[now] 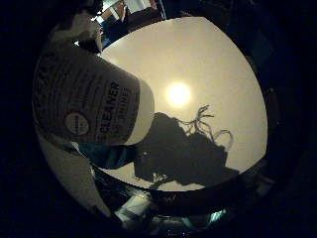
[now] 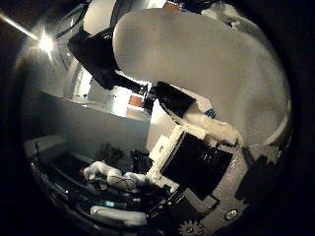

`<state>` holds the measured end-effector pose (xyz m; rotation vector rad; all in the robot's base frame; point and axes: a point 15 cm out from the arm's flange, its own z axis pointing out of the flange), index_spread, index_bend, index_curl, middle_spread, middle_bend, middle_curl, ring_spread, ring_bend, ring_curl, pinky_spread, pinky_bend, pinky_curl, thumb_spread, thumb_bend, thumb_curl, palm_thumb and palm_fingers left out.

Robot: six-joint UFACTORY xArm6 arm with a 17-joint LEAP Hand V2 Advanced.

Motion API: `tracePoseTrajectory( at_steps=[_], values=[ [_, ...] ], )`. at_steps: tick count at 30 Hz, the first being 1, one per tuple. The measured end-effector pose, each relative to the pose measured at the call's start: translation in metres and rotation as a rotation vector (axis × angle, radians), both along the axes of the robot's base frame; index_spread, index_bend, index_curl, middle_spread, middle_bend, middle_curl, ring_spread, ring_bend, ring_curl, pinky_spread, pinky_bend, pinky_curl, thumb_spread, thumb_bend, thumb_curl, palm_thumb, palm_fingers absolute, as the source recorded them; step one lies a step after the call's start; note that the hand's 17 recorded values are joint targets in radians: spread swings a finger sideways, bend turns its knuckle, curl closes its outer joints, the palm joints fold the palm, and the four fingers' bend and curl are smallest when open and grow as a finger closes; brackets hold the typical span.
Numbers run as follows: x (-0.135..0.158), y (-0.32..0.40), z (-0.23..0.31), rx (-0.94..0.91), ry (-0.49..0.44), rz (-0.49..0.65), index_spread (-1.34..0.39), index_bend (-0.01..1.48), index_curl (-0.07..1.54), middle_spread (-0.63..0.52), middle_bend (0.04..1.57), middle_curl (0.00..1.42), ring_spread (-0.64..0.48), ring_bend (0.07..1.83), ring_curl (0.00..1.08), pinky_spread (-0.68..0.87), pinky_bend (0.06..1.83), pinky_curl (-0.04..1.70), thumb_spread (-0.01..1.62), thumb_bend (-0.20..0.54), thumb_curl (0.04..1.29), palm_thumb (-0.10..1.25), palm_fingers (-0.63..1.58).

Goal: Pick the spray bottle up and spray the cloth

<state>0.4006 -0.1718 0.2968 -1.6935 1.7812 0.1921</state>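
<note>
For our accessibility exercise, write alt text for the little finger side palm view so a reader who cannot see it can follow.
A white spray bottle with dark printed lettering fills one side of the view, close to the palm and lifted above a pale table. On the table lie a bright spot of reflected light and the dark shadow of the arm.

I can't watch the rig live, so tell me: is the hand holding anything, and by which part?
Apparently yes: the spray bottle lies close against the palm, with the hand beside its white body. The exact contact can't be seen.
</note>
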Motion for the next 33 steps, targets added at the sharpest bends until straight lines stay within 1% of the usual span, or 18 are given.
tracePoseTrajectory(
  at_steps=[4,9,18,20,24,29,31,33],
  values=[
    [0.0,0.01,0.004,-0.08,0.029,0.038,-0.2,1.21,0.81,-0.11,1.4,0.73,-0.23,1.32,0.83,-0.19,1.4,0.8,1.06,-0.012,0.59,1.07,1.14],
    [0.004,0.019,0.021,-0.224,0.036,0.071,-0.19,1.22,0.8,-0.11,1.4,0.72,-0.23,1.31,0.83,-0.2,1.38,0.81,1.06,-0.013,0.6,1.08,1.14],
    [0.0,0.066,0.048,-0.383,0.075,0.113,-0.19,1.22,0.79,-0.11,1.41,0.72,-0.23,1.31,0.83,-0.2,1.37,0.84,1.06,-0.013,0.59,1.07,1.14],
    [-0.007,0.076,0.043,-0.418,0.087,0.108,-0.19,1.22,0.79,-0.11,1.41,0.72,-0.23,1.31,0.83,-0.2,1.36,0.84,1.07,-0.013,0.59,1.06,1.14],
    [-0.018,0.093,0.035,-0.526,0.068,0.108,-0.19,1.22,0.79,-0.11,1.41,0.72,-0.23,1.31,0.83,-0.2,1.36,0.85,1.08,-0.013,0.59,1.06,1.14],
    [-0.038,0.125,0.004,-0.621,0.102,0.175,-0.19,1.23,0.79,-0.11,1.41,0.71,-0.23,1.32,0.83,-0.2,1.36,0.85,1.08,-0.013,0.6,1.06,1.14],
    [-0.041,0.136,-0.001,-0.653,0.108,0.203,-0.19,1.22,0.79,-0.11,1.41,0.71,-0.23,1.32,0.83,-0.2,1.36,0.85,1.08,-0.013,0.6,1.06,1.14],
    [-0.04,0.139,-0.003,-0.688,0.105,0.208,-0.19,1.22,0.79,-0.11,1.41,0.71,-0.23,1.33,0.83,-0.2,1.36,0.85,1.08,-0.013,0.6,1.06,1.14]
  ],
)
